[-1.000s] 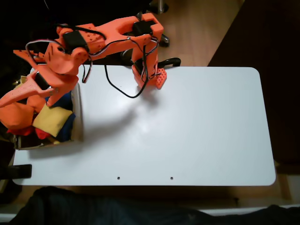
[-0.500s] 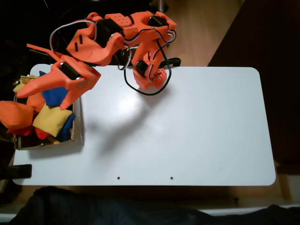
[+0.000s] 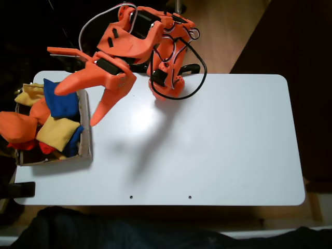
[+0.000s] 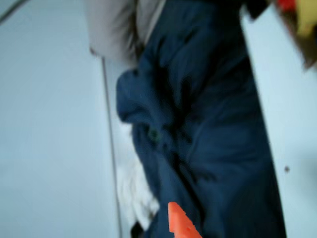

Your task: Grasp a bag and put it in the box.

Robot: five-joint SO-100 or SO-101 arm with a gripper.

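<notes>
The orange bag (image 3: 17, 127) lies at the left edge of the brown cardboard box (image 3: 86, 136), bulging over its rim, in the fixed view. A second orange patch (image 3: 40, 110) shows among the bags behind it. My gripper (image 3: 75, 108) hangs above the box's right wall and is open, with nothing between its two long orange fingers. One finger points over the box and the other over the white table. In the blurred wrist view one orange fingertip (image 4: 179, 225) pokes in from the bottom edge.
Yellow (image 3: 57, 132), blue (image 3: 61, 102) and red (image 3: 45, 148) beanbags fill the box. The arm's base (image 3: 166, 83) stands at the white table's (image 3: 207, 145) far edge. Dark blue cloth (image 4: 198, 129) runs along the table's near edge.
The arm has lifted and swung right, from over the box's left side to above its right wall. The fingers have stayed wide open. The orange bag has stayed in place.
</notes>
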